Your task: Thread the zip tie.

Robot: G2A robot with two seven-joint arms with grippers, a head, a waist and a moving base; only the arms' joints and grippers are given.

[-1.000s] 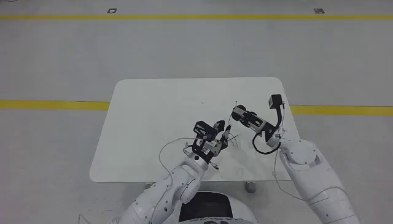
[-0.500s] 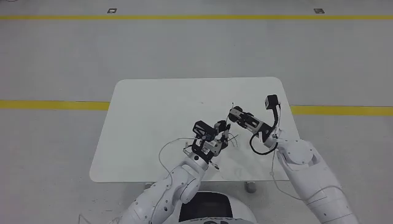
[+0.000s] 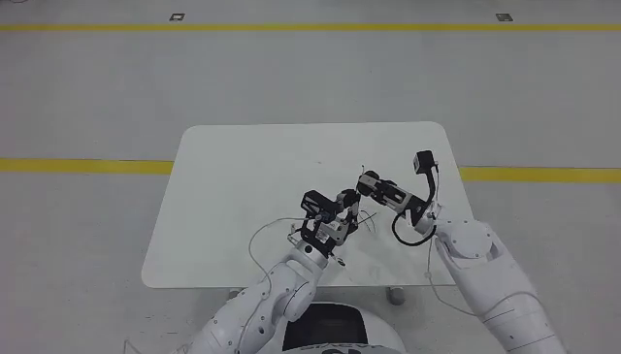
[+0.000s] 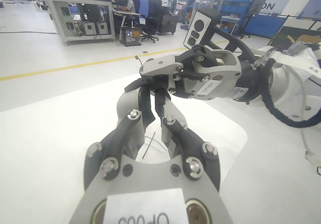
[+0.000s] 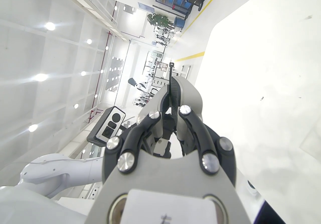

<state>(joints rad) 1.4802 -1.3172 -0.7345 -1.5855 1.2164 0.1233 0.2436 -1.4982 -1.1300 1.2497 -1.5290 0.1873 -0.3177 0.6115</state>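
Your right hand (image 5: 171, 84) is closed on the zip tie (image 5: 171, 76): the black strap runs between its two pads, and the small square head stands out a little beyond the tips. From the left wrist view you see the same head (image 4: 136, 58) as a small dark piece sticking out from the tip of the right hand (image 4: 148, 79), away from the left hand. Your left hand (image 4: 149, 90) is just beside the right one, the two tips almost meeting, and the dark pads of the left hand point up toward the right hand. Whether the left hand is closed on something or only standing near, I cannot tell from these views. In the top view both hands are above the near right part of the white counter (image 3: 243, 179), the left hand (image 3: 347, 204) a little closer to the robot and the right hand (image 3: 362, 181) farther out. Under the left hand some thin dark strands (image 4: 149, 143) lie on the counter; in the top view they show as fine lines (image 3: 367, 220) beside the left hand.
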